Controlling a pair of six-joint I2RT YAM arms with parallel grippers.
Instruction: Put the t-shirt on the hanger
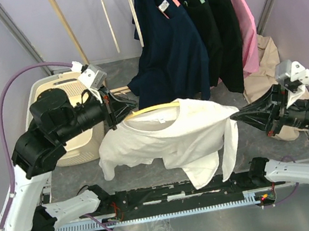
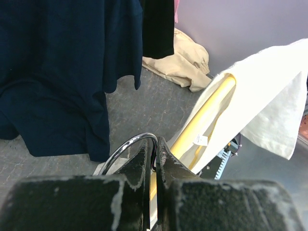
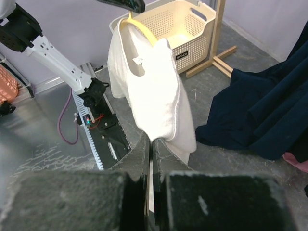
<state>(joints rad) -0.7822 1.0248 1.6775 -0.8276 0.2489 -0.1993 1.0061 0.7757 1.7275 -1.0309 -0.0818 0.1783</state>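
The white t-shirt hangs in the air between my arms, draped over the yellow hanger, whose arm shows at the neck opening. My left gripper is shut on the hanger at the base of its silver hook; the yellow arm runs away inside the shirt. My right gripper is shut on the t-shirt's right edge; in the right wrist view the fabric is pinched between the fingers, with the hanger above.
A navy shirt, black garments and a pink one hang on a rail at the back. A beige garment lies at the right. A cream laundry basket stands at the left by a wooden rack leg.
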